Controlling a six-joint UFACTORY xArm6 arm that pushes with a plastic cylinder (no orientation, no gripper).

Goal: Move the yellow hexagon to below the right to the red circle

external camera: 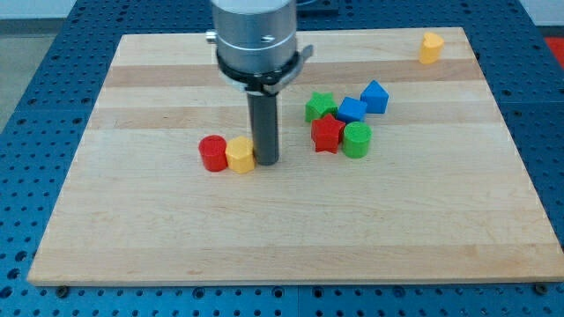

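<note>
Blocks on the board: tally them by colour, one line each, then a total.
Red: 2, red circle and red star
Yellow: 2, yellow hexagon and another yellow block
Green: 2, star, cylinder
Blue: 2
Total: 8

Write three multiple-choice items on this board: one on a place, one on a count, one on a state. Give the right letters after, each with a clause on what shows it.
1. Where is my tip relative to the yellow hexagon?
A. at its right side in the view
B. at its left side
C. far off near the view's top

2. How many blue blocks lie on the wooden board?
A. one
B. two
C. four

3. How do the yellow hexagon and the red circle stand?
A. stacked
B. far apart
C. side by side, touching

Answers: 1 A, the rod stands just right of the hexagon; 2 B, two blue blocks sit in the cluster; 3 C, no gap shows between them.
</note>
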